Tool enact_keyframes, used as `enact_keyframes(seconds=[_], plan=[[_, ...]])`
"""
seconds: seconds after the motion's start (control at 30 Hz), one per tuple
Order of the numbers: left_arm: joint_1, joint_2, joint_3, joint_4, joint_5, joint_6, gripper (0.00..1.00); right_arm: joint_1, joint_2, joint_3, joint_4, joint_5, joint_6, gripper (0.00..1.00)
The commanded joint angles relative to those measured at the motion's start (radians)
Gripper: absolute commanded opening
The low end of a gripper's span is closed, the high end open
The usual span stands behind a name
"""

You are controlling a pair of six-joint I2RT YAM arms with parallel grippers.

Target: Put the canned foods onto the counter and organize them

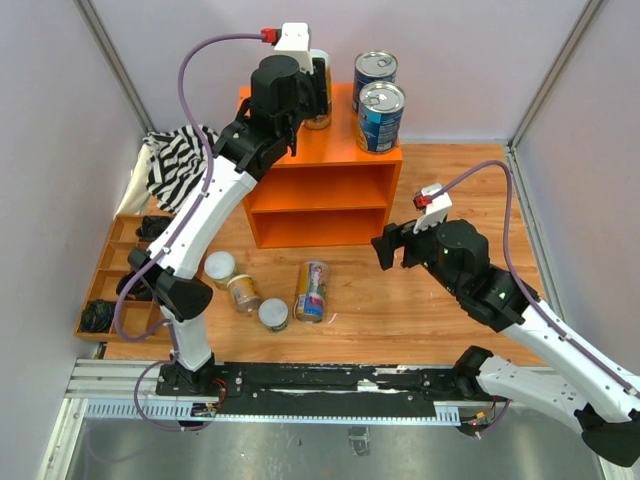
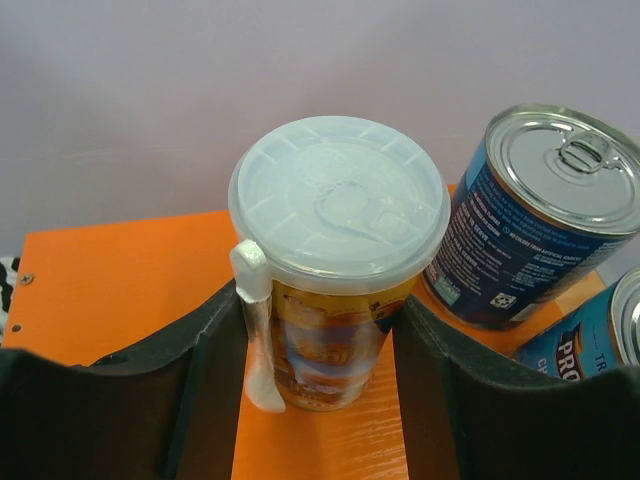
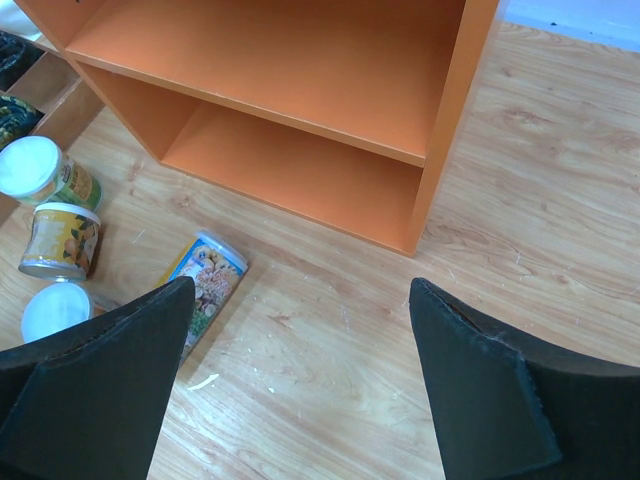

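Left gripper (image 2: 320, 340): fingers (image 2: 205, 370) pressed against both sides of an upright tall slim can (image 2: 335, 200), which stands on the counter (image 2: 120, 270) top, back-left. The left arm is stretched far forward and up over the counter. Two blue cans (image 2: 530, 230) (image 2: 600, 340) stand upright just right of it, close together.

Right gripper (image 3: 300, 290): jaws spread, nothing between. It hovers over the table (image 1: 450, 180) off the counter's front-right corner, elbow folded. A second slim can (image 3: 205, 280) lies on its side front-left of it. Three small cans (image 1: 219, 266) (image 1: 243, 292) (image 1: 273, 314) sit on the table beyond.

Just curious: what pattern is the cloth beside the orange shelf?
The cloth is black-and-white striped, clearest from the top camera.
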Motion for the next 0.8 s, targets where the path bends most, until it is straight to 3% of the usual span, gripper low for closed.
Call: enact_keyframes(seconds=[0.0, 0.53, 0.63, 0.77], plan=[[0.019, 0.01, 0.053, 0.182, 0.071, -0.011, 0.0, 0.012, 0.013, 0.027, 0.034, 0.01, -0.018, 0.89], [0.032, 0.047, 0.009, 0.253, 0.14, 0.042, 0.0, 0.013, 0.066, 0.016, 0.073, 0.017, -0.025, 0.91], [0.032, 0.049, 0.008, 0.25, 0.134, 0.046, 0.14, 0.012, 0.068, 0.017, 0.076, 0.019, -0.025, 0.91], [0.032, 0.05, -0.001, 0.247, 0.132, 0.053, 0.49, 0.012, 0.071, 0.015, 0.078, 0.017, -0.023, 0.92]])
